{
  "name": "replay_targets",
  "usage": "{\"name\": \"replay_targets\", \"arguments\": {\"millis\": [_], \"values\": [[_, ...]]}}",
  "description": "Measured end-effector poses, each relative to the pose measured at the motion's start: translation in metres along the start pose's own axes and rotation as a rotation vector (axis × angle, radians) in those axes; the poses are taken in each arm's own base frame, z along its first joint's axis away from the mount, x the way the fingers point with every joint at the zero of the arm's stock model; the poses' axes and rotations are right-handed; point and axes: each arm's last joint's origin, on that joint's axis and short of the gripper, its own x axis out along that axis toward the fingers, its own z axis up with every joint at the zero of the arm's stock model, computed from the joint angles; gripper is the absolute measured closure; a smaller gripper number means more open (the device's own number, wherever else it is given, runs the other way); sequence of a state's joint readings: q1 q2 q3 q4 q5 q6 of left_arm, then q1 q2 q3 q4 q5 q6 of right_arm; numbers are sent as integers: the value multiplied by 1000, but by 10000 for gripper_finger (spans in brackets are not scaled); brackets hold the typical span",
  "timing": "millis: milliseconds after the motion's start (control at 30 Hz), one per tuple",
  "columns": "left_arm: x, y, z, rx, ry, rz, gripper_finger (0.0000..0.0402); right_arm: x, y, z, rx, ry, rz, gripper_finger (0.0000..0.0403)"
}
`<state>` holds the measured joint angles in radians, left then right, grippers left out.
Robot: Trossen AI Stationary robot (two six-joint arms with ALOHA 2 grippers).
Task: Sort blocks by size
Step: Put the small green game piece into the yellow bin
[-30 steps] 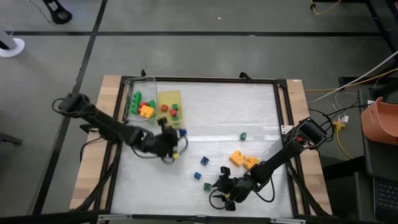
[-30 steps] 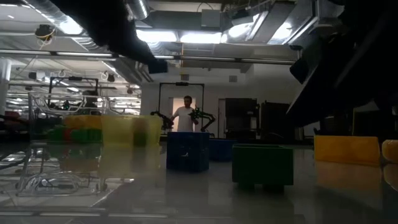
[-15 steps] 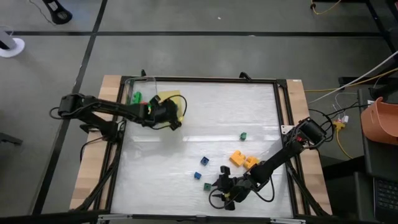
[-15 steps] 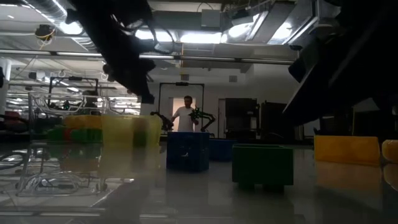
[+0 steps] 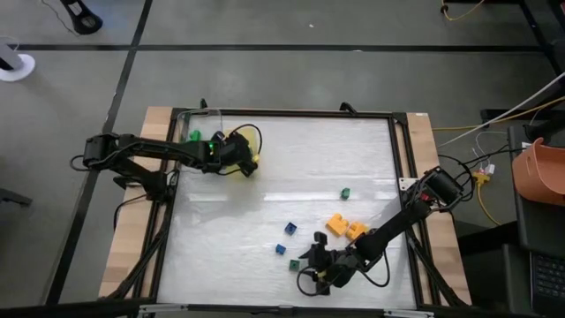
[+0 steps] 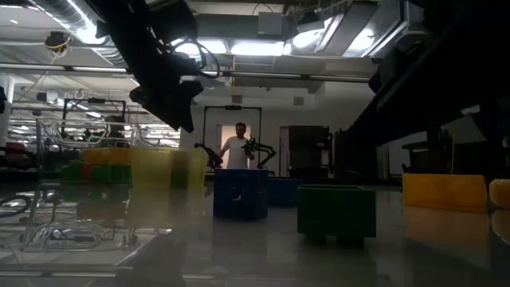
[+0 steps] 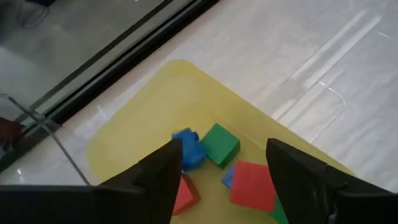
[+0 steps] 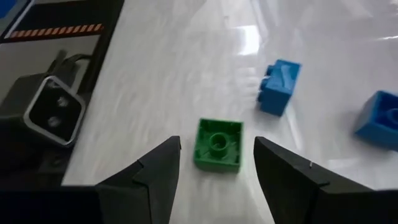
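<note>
My left gripper (image 5: 245, 157) hangs open over the flat yellow tray (image 5: 251, 136) at the table's far left. In the left wrist view (image 7: 224, 147) a blue block (image 7: 186, 149), a green block (image 7: 219, 144) and red blocks (image 7: 251, 185) lie in the tray below the fingers. My right gripper (image 5: 309, 261) is open near the front edge, its fingers (image 8: 163, 163) standing either side of a small green block (image 8: 217, 144) that lies on the table, apart from it. Two blue blocks (image 8: 280, 86) lie just beyond it.
A clear container (image 5: 189, 132) with a green block (image 5: 194, 136) stands left of the tray. On the table lie two orange blocks (image 5: 336, 223), two green cubes (image 5: 345, 192) and blue cubes (image 5: 290, 228). A black frame (image 5: 395, 159) rims the table. A person (image 6: 237, 149) stands far off.
My left gripper has gone from the table's middle toward the far left edge and now hangs over the yellow tray. The blue block that it held above the table is gone from there; a blue block now lies in the tray.
</note>
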<state>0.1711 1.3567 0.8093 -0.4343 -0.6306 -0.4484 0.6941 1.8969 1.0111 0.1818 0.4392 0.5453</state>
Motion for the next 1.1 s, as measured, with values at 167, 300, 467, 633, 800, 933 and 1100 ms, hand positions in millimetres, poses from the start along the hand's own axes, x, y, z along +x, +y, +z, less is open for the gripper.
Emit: {"name": "replay_targets", "arguments": {"millis": [167,300,467,633,800,933,1100], "values": [[-3,-4,-2,2,5,-31,187,0,-1,1,0,-25,-40,201],[-5,-7,-3,6,5,-46,187,0,-1,1,1,-27,-40,201],[-5,-8,-3,1,7,-47,190,10,5,-9,3,-50,-29,201],[-5,-8,-3,-2,6,-48,190,13,9,-15,-3,-101,-90,201],[-5,-8,-3,-4,5,-48,191,13,8,-16,-2,-114,-114,201],[-5,-8,-3,-24,6,-48,191,16,8,-18,-4,-110,-115,201],[-5,-7,-4,-24,8,-47,191,23,10,-23,12,-129,-94,201]]}}
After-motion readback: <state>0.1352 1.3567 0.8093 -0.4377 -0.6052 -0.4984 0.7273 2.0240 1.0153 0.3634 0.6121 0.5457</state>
